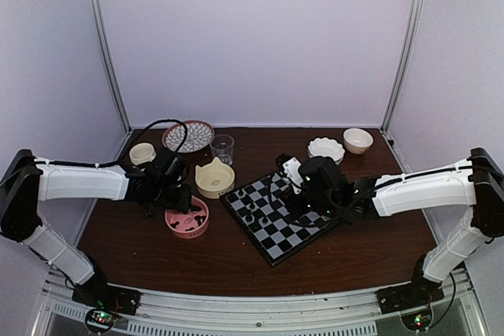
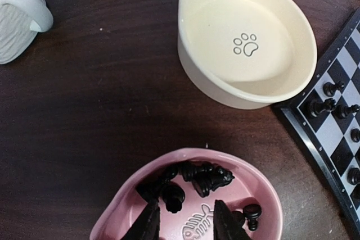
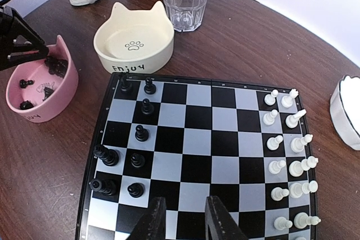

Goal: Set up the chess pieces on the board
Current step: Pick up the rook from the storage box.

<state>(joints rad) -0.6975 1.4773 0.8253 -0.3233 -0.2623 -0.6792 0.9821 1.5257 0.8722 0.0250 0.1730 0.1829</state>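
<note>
The left claw [image 2: 185, 224] is hovering spread over black chess pieces [image 2: 208, 177] in the pink bowl [image 2: 121, 209], while the right claw [image 3: 184, 223] is hanging spread above the board [image 3: 197, 139].

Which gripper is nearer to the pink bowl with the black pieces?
Left. The left gripper hangs directly over the pink bowl; the right gripper is over the board, off to the bowl's side.

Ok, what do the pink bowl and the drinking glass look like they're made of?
The pink bowl: likely glazed ceramic, going by its thick rounded rim and soft gloss, though moulded plastic is possible. The glass: clear glass or hard plastic, see-through with faceted walls.
</note>
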